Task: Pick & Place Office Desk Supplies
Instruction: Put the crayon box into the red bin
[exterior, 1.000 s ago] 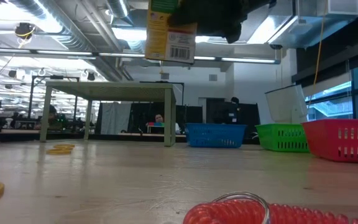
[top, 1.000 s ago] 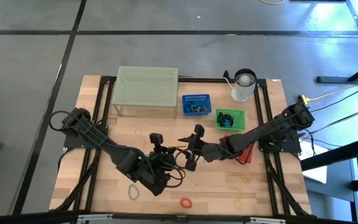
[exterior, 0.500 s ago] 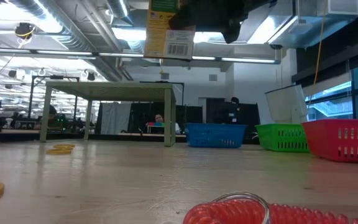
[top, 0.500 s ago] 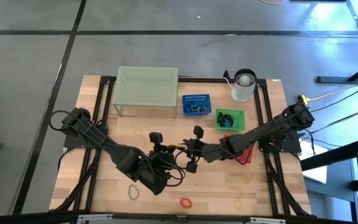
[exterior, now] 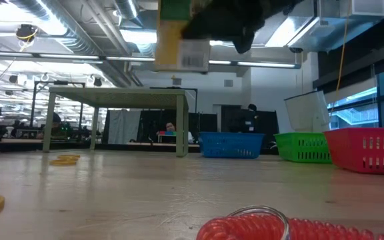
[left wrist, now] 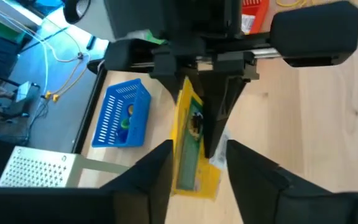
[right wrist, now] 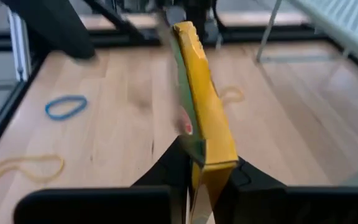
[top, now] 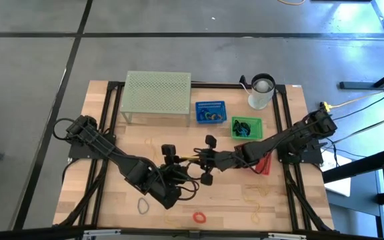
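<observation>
Mid-table is jammed: the left gripper [top: 187,168] and right gripper [top: 204,160] sit nose to nose. Back edge is blocked by the mesh stand [top: 157,93], blue basket [top: 210,112], green basket [top: 247,127] and cup [top: 261,91]. Front boards are mostly open, just loose bands like the red one [top: 199,217].

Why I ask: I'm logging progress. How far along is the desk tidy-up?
Done: a few small items lie in the blue basket and green basket. In hand: the yellow card box is clamped in the right tool above mid-table, with the left tool open either side of it. Left: loose bands on the table, including a red coil, yellow bands and a blue band.
</observation>
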### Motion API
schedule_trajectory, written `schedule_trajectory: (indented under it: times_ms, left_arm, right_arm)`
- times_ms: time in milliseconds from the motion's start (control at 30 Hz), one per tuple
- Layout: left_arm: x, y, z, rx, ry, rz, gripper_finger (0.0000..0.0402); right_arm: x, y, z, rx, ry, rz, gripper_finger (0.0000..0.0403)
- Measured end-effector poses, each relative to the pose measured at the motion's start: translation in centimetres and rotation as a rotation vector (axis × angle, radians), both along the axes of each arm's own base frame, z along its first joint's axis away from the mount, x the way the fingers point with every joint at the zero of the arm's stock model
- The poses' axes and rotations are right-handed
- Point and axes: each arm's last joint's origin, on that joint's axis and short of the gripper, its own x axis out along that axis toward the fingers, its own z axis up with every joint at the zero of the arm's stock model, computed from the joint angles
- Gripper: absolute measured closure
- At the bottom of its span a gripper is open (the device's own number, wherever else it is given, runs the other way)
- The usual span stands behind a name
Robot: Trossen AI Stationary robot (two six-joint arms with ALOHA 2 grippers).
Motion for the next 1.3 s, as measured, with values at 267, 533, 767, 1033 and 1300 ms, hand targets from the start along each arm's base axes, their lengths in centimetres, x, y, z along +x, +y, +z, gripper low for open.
schedule_trajectory:
  times_ms: [267,533,767,1033,1300]
  left_arm:
    - [-0.1,0.1,0.0,0.012,-0.011,0.021,0.0229]
    - [-0.5,0.2,-0.2,-0.014,-0.005,0.061,0.0236]
    - [-0.8,0.4,-0.7,-0.024,0.010,0.092,0.0235]
    - [-1.0,0.5,-1.1,-0.035,0.030,0.104,0.0239]
    - [-1.0,0.5,-1.1,-0.029,0.031,0.107,0.0237]
  right_arm:
    - [-2.3,-1.6,0.3,0.040,0.205,-0.073,0.0369]
    - [-7.3,-3.3,2.0,0.162,0.467,-0.226,0.0367]
    - [-10.8,-4.3,1.3,0.240,0.762,-0.427,0.0365]
    - [-11.6,-3.8,1.1,0.253,0.846,-0.448,0.0365]
    - [-11.7,-3.5,1.3,0.221,0.806,-0.456,0.0365]
